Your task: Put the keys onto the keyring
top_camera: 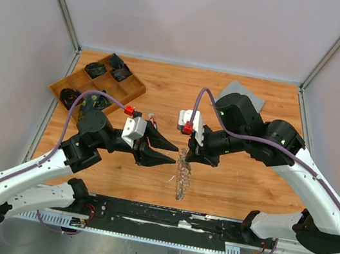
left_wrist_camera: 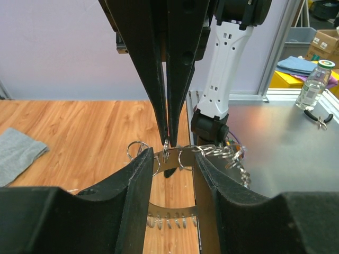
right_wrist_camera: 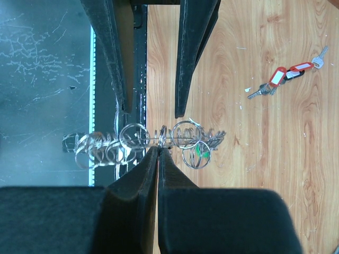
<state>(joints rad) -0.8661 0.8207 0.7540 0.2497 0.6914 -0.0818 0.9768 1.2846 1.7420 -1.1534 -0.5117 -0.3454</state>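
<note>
Well above the wooden surface, the two arms meet tip to tip. The right gripper has its jaws pressed together, pinching the thin wire of the keyring, which hangs edge-on below it with its fringe of small metal loops bunched along the rim. The left gripper faces it with jaws spread, both tips just short of the ring's upper rim; whether they touch the loops cannot be told. The keys, with red tags, lie together on the wood well apart from the ring, and neither arm holds one. This looks like the stage of steadying and presenting the ring, with no key yet being threaded. Next, the left arm would likely close on the ring and take it over as the right lets go.
</note>
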